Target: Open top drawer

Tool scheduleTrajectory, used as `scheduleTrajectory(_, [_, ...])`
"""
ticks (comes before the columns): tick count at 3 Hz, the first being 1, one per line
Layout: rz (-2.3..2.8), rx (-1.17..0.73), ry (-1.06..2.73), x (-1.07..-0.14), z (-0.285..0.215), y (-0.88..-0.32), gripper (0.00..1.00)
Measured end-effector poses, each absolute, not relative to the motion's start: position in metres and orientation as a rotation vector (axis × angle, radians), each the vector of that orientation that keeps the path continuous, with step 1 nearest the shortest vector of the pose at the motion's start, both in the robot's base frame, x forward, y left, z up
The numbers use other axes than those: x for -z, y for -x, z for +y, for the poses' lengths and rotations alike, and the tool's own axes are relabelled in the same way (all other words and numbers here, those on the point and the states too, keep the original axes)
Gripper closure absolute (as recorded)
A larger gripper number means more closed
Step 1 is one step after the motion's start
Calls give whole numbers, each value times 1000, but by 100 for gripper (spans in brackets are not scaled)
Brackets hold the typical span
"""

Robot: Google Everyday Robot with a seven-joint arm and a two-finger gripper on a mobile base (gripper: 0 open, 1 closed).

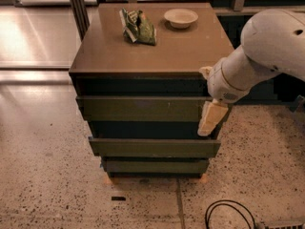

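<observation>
The top drawer [143,109] is the uppermost of three dark olive fronts on a low brown cabinet [143,61] in the middle of the view, sitting under the shadowed gap below the cabinet top. The pale gripper [211,119] hangs from the white arm [267,46] at the drawer's 3 o'clock end, over or just before the right edge of the front. Whether it touches cannot be told, but it is spread wide open. The front is flat and stiff, with no handle, and likely smooth and slippery, so pinching the face would fail. The better hold is probably the top lip of the front, hooked from the dark gap above, then a straight pull outward. Drawn from one end only, the drawer may skew and bind. It looks shallow, so probably light. A crumpled green snack bag [138,26] lies at 11 o'clock on the top and a shallow pale bowl [180,17] at 1 o'clock, and a hard tug could jolt them
</observation>
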State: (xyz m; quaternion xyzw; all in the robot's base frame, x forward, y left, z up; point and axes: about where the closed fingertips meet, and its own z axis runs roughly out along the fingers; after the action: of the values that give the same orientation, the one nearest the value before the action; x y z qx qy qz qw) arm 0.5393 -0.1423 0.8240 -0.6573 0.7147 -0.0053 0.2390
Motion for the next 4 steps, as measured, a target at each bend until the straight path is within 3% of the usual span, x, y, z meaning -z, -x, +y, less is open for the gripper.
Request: scheduleTrajectory(4, [1925,33,1748,-798,-137,-564,0])
